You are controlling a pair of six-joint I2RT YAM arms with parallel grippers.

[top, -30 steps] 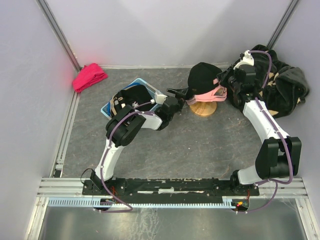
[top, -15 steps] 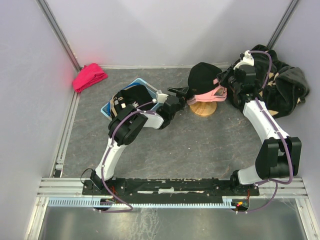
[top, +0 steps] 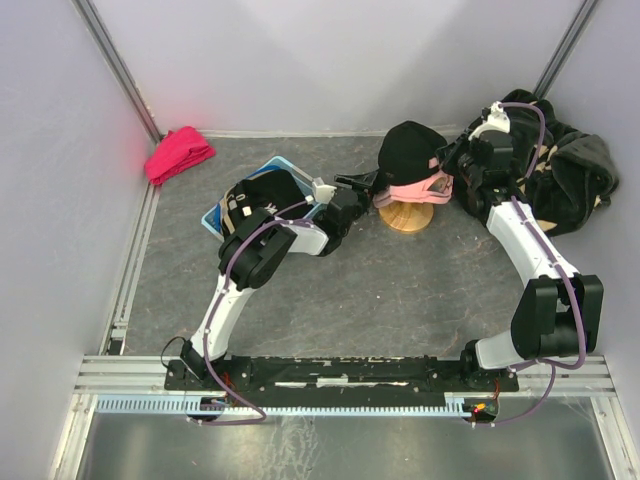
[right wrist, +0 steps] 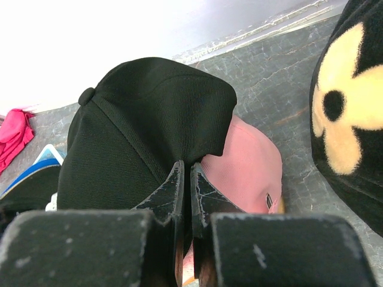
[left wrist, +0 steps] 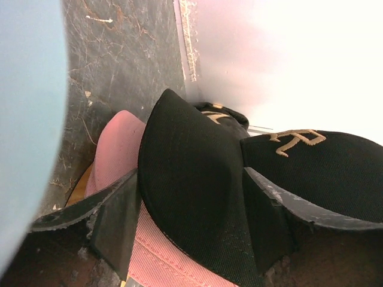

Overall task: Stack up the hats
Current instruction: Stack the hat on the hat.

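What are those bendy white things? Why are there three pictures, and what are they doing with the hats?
Those are two robot arms, each ending in a two-finger pincher. One picture looks down from above. The other two come from small cameras on the wrists. On a wooden stand sits a pink cap with the top black cap over it. The right gripper is pinched shut on that cap's back edge. The left gripper has its fingers open on either side of the brim. Nearby lie a second black cap, a blue tray, a red-pink cloth and a flowery black plush.
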